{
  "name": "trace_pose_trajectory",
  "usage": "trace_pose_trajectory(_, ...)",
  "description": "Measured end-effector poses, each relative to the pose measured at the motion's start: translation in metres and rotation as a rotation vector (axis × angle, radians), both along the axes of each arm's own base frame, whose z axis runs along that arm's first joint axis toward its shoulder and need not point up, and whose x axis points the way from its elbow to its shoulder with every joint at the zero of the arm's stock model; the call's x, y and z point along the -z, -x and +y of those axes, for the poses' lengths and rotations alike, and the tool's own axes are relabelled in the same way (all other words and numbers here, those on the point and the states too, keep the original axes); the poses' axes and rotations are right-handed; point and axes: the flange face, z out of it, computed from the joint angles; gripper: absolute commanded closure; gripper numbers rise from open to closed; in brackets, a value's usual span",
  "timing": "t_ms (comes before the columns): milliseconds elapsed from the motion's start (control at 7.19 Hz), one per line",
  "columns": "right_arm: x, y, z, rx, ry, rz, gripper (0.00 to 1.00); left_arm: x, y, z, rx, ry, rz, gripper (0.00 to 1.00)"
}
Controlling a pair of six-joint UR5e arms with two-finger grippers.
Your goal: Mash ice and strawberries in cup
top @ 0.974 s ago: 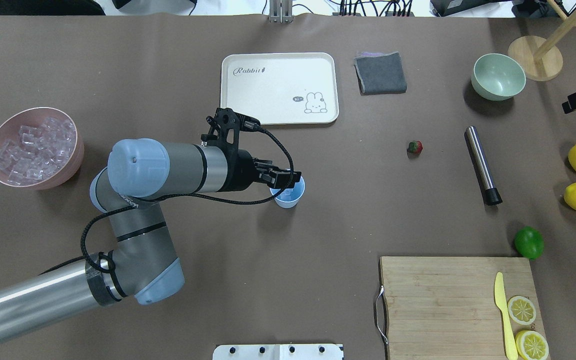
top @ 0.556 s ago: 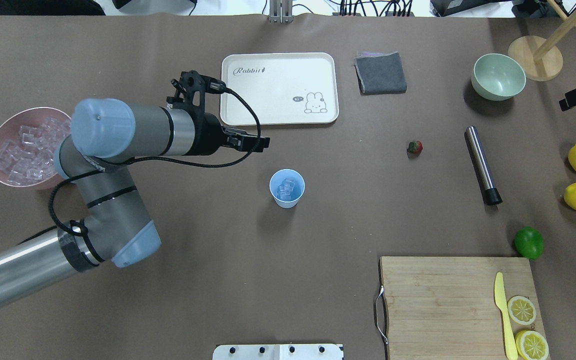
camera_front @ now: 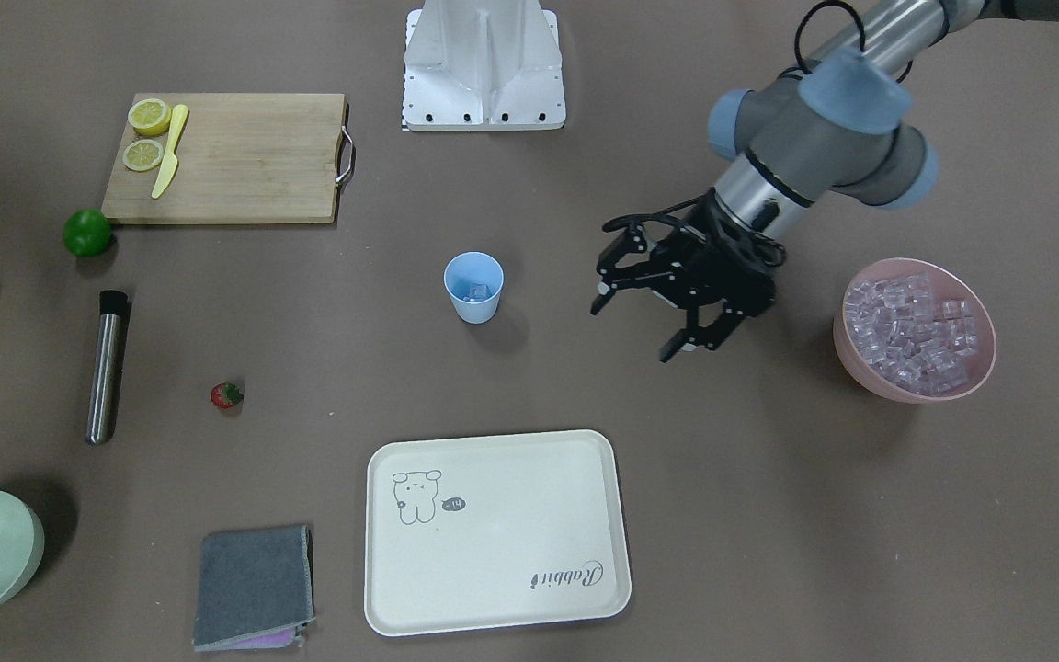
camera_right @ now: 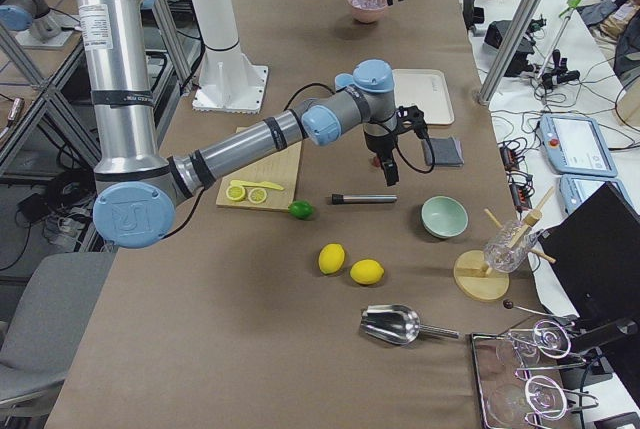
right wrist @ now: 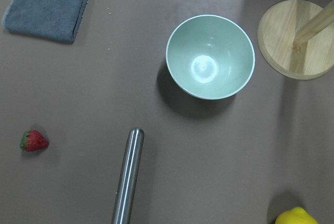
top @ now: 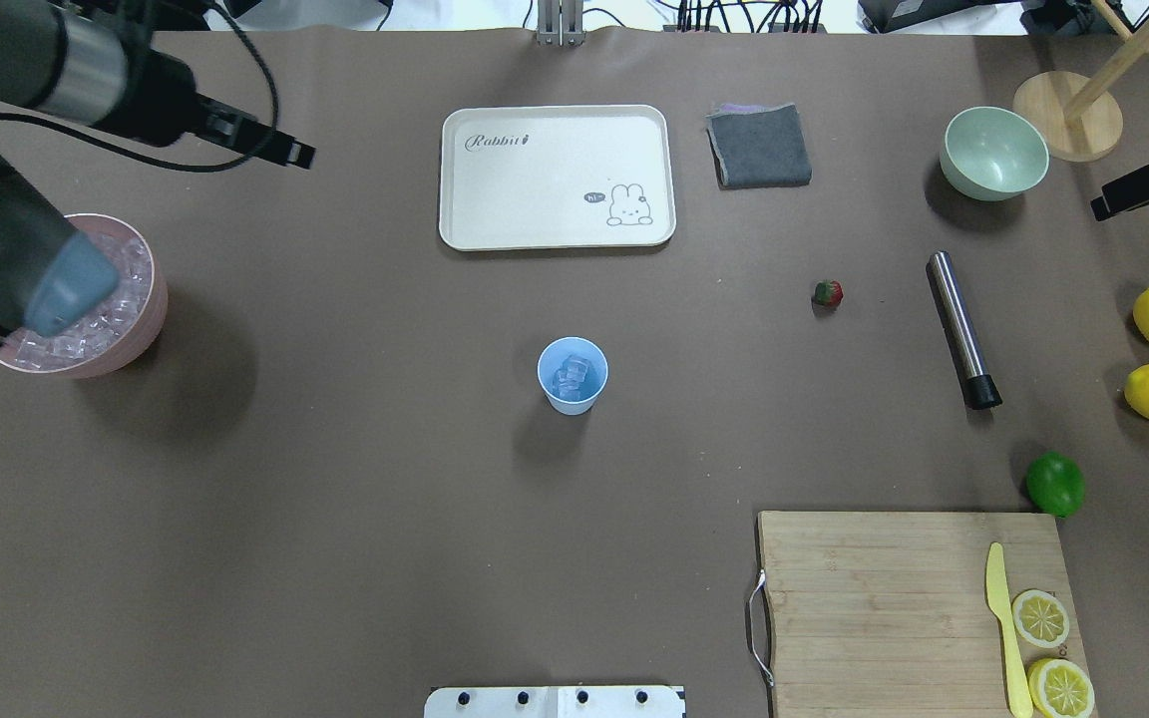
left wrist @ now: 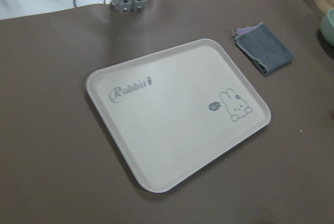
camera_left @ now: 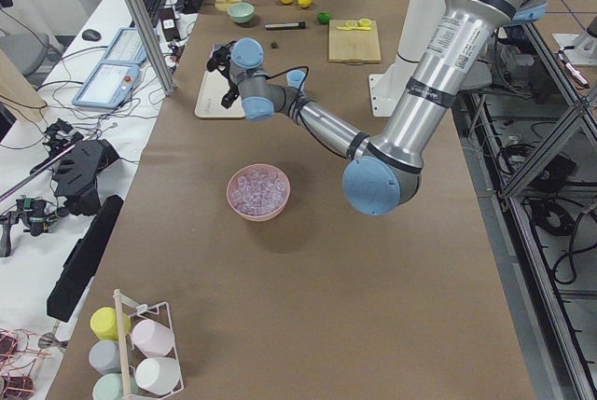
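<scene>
L gripper [camera_front: 632, 331] hangs empty, fingers spread wide, mid-frame between blue cup [camera_front: 474, 311] w/ ice [camera_front: 476, 292] and pink bowl [camera_front: 860, 368]. Strawberry [camera_front: 226, 395] sits lower left. R gripper [camera_right: 388, 171]: its fingers are open.

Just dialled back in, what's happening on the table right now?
The cup stands in the middle of the table with a few ice cubes in it. The left gripper hangs open and empty between the cup and the pink bowl of ice. The strawberry lies on the table, not yet in the cup. The right gripper hovers near the green bowl; it is open.
</scene>
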Motion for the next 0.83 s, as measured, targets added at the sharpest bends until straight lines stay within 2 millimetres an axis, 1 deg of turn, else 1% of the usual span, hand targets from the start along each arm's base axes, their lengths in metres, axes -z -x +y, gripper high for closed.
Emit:
trace_pose_trajectory(139, 0.0, 0.0, 0.0, -0.001, 0.002, -0.001, 0.0, -0.029, 0.056, -0.01, -0.011, -0.015, -0.035, 0.04)
trace_pose_trajectory(278, 0.0, 0.0, 0.001, -0.003, 0.004, -0.001, 0.0, -0.051, 0.107, -0.016, -0.011, -0.018, -0.063, 0.04)
trace_pose_trajectory(417, -0.002, 0.0, 0.002, -0.004, 0.008, 0.0, 0.0, -0.08, 0.152, -0.016, -0.006, -0.032, -0.111, 0.04)
trace_pose_trajectory(696, -0.003, 0.0, 0.002, -0.008, 0.009, 0.005, 0.0, -0.142, 0.22, -0.006, 0.028, -0.042, -0.23, 0.04)
trace_pose_trajectory(835, -0.001, 0.0, -0.001, -0.01, 0.005, 0.006, 0.0, -0.17, 0.243, 0.0, 0.055, -0.038, -0.309, 0.04)
